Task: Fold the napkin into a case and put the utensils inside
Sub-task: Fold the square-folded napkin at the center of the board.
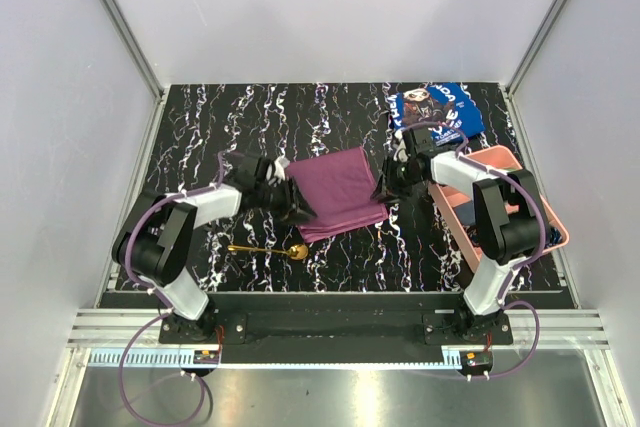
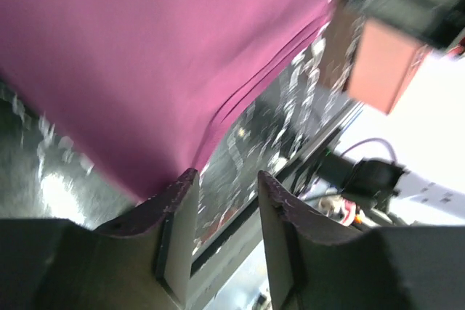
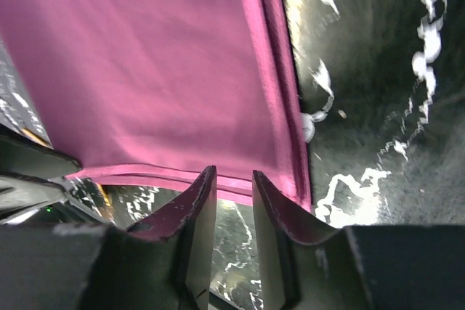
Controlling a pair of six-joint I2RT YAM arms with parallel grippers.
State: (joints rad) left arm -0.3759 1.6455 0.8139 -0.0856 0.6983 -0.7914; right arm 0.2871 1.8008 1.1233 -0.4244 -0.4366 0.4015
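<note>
left gripper point(image 1: 297, 209) hovering at near-left corner of folded napkin point(image 1: 335, 192), jaws standing parted, right gripper point(image 1: 383, 190) sitting over its right edge, jaws narrowly apart, spoon point(image 1: 270, 249) lying near front edge

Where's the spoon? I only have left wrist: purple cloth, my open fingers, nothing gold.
Observer: Top view shows it. The spoon lies on the table just in front of the napkin, by its near-left corner, not inside it.
Operator: Where's the right gripper?
Observer: At the napkin's right edge. Its own camera shows the jaws slightly apart, with the layered cloth edge just beyond them and nothing pinched.
</note>
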